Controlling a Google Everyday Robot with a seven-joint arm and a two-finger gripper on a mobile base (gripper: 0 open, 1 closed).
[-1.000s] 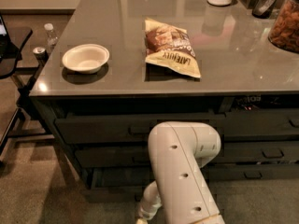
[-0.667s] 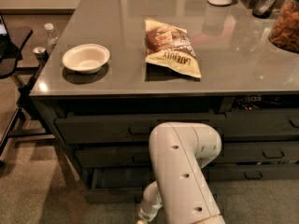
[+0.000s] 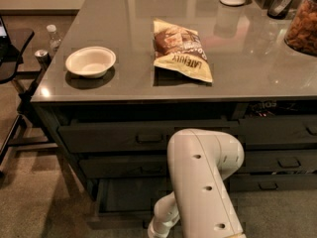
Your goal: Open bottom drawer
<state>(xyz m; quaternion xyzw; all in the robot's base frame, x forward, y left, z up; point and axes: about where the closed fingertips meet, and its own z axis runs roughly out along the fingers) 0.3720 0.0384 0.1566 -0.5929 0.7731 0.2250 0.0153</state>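
The bottom drawer [image 3: 126, 195] of the left stack stands pulled out under the counter, and its shallow dark interior shows. Its front runs along the lower edge near the floor, and its handle is hidden. My white arm [image 3: 203, 182] rises in front of the drawers and bends down to the left. My gripper [image 3: 157, 230] is at the very bottom edge of the camera view, at the front of the pulled-out drawer, mostly cut off by the frame.
Two taller drawers [image 3: 143, 138] sit above it, and a neighbouring stack [image 3: 282, 160] is on the right. On the grey counter [image 3: 237, 68] lie a white bowl [image 3: 90, 62] and a chip bag [image 3: 181, 48]. A small table stands at left.
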